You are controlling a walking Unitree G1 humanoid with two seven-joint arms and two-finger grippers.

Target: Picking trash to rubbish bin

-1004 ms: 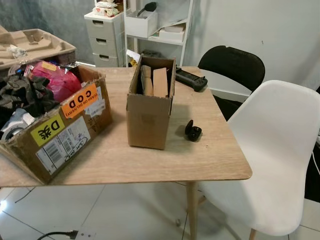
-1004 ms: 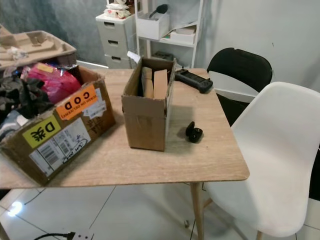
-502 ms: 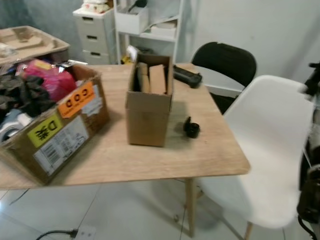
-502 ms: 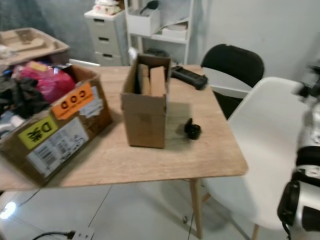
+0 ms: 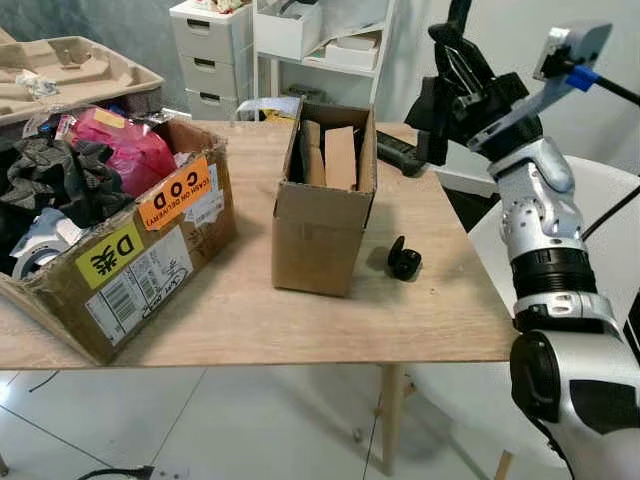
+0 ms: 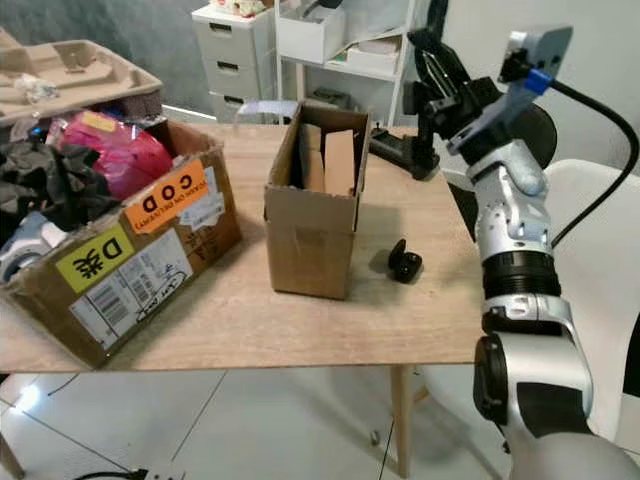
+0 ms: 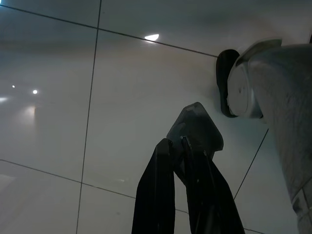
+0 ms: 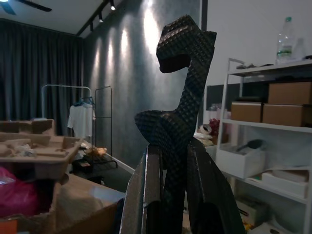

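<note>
A small black case (image 5: 404, 262) lies open on the wooden table (image 5: 300, 320), right of a narrow upright cardboard box (image 5: 325, 205) holding cardboard pieces. A big open carton with a COD label (image 5: 130, 250) stands at the left, stuffed with dark cloth and a pink bag (image 5: 120, 160). My right arm is raised over the table's far right corner; its gripper (image 5: 452, 42) points upward, fingers (image 8: 183, 44) shut on a black textured object. In the left wrist view the left gripper (image 7: 190, 126) hangs shut over floor tiles.
A black handheld device (image 6: 400, 152) lies at the table's far edge below my right gripper. A white chair (image 6: 600, 260) stands right of the table. Behind are white drawers (image 5: 215, 45), a white shelf (image 5: 330, 40) and a moulded pulp tray (image 5: 70, 70).
My right arm has come up into view on the right and now stands raised above the table's far right corner. The camera has shifted a little; things on the table lie as before.
</note>
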